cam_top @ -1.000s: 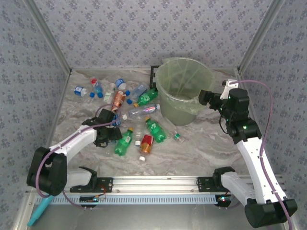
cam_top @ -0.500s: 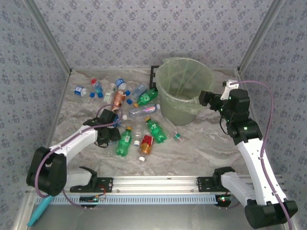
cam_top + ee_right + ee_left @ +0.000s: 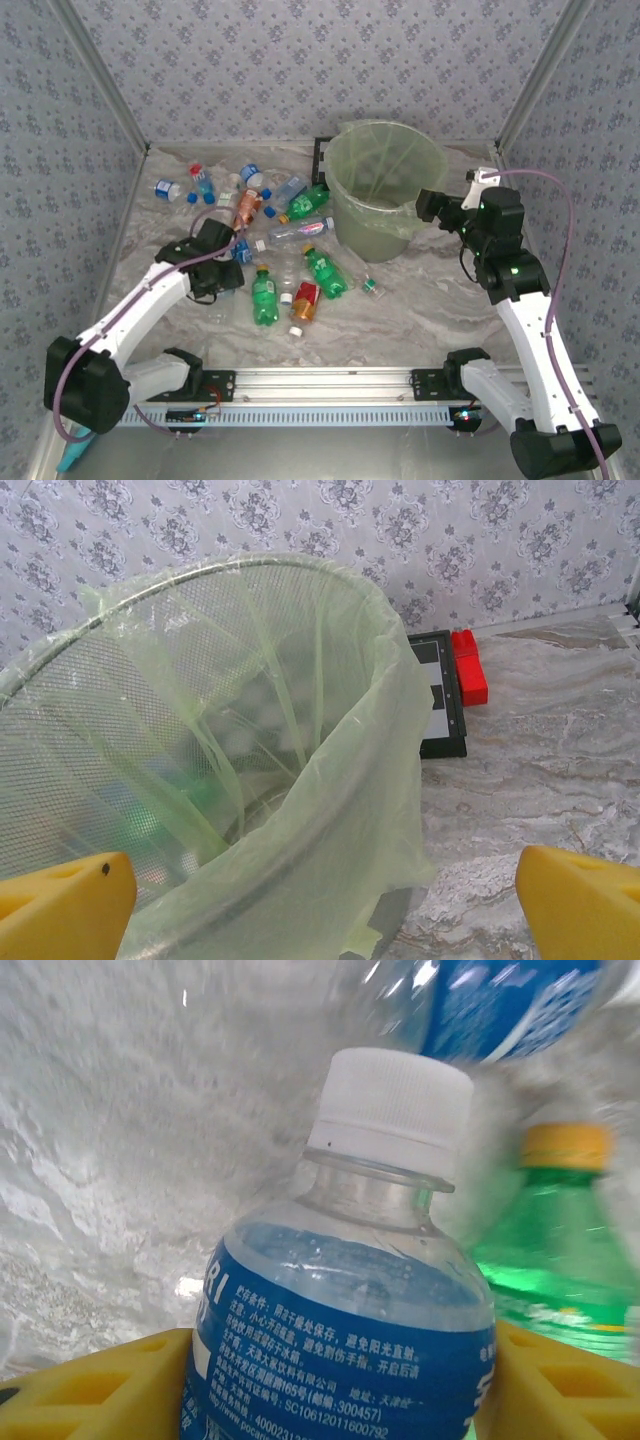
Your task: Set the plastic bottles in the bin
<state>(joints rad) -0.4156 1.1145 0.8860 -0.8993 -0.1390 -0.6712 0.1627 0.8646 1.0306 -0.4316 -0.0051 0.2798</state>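
My left gripper (image 3: 335,1400) is shut on a clear plastic bottle (image 3: 340,1320) with a blue label and a white cap, its yellow fingers (image 3: 90,1390) pressed against both sides. In the top view this gripper (image 3: 236,250) sits at the left edge of the scattered plastic bottles (image 3: 295,232), beside a green one (image 3: 264,297). The bin (image 3: 375,225), lined with a pale green bag, stands at the back centre. My right gripper (image 3: 428,205) hovers open at its right rim. In the right wrist view the bag-covered rim (image 3: 330,810) lies between the wide-apart fingers (image 3: 60,900).
Several bottles lie left of the bin, among them an orange one (image 3: 246,207), blue-labelled ones (image 3: 200,183) and a red-labelled one (image 3: 303,302). A black rack (image 3: 440,695) with a red block (image 3: 468,665) stands behind the bin. Patterned walls close in three sides.
My left gripper closed on the blue-labelled bottle and rose straight up with it. The green bottle beside it turned. The right arm barely moved.
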